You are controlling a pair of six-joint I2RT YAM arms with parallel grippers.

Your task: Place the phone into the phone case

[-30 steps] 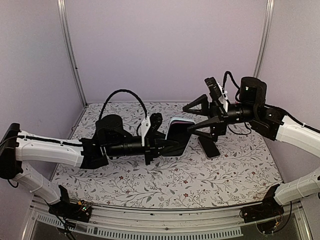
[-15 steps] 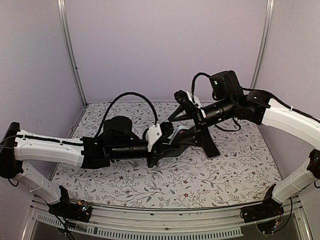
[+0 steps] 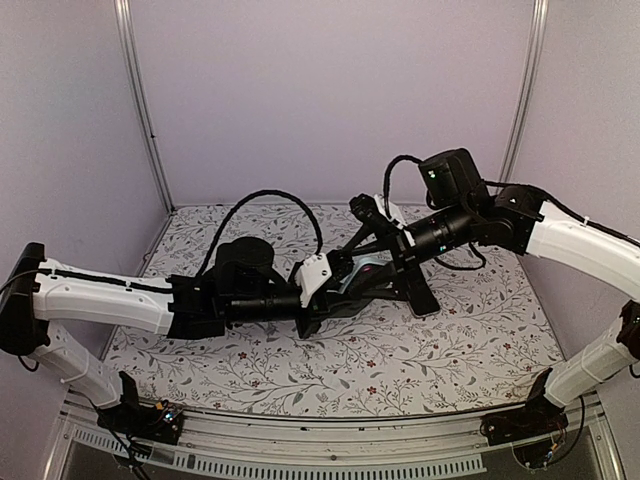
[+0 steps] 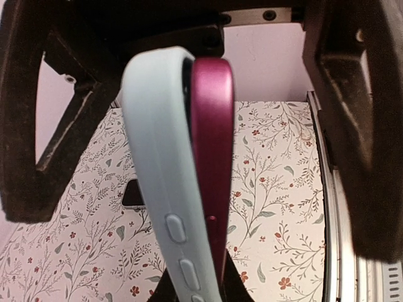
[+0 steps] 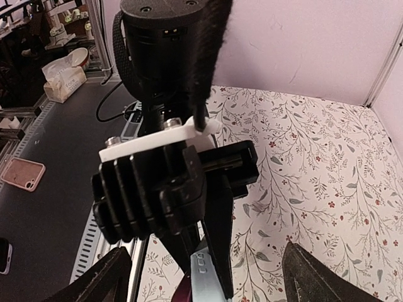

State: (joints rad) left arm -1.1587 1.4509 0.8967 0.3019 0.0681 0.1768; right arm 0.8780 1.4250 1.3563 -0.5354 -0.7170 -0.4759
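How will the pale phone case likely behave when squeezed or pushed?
The phone case looks rubbery, with rounded edges, so it probably flexes rather than cracks. Its matte skin likely grips. Held only at one end, it may bend away.

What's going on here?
The left pincer is shut on a light blue phone case with a magenta phone lying against it, and it holds both up off the floral table. The phone's upper end does not look seated in the case yet. The right pincer is open, with its fingers straddling the pair from the opposite side without visibly touching them.
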